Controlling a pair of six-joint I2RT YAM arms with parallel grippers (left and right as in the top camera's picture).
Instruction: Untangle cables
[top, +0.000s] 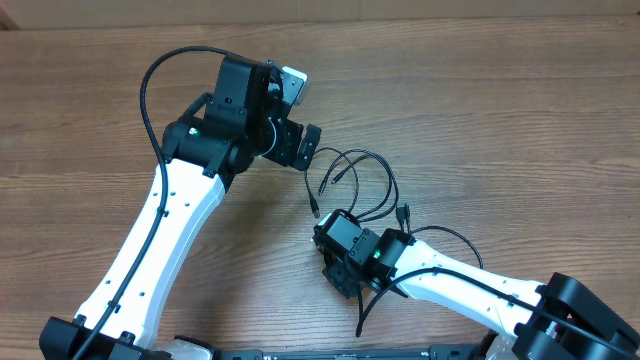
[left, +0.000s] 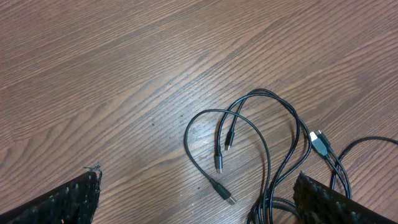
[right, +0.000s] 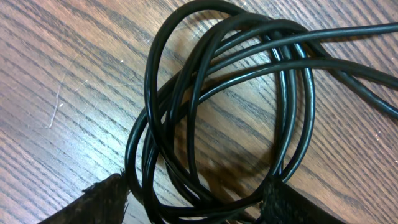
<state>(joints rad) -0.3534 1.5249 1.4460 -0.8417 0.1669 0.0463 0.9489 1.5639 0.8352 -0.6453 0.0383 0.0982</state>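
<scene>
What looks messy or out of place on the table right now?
Only the cables: they lie in a tangle of overlapping black loops near the middle of the table, with several plug ends splayed out loose. Nothing looks spilled or damaged.

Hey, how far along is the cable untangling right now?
Done: little; some plug ends lie spread out. In hand: the right gripper straddles the coiled cables, grip unclear; the left gripper hovers open. Left: the loops cross one another, so the separating remains.
</scene>
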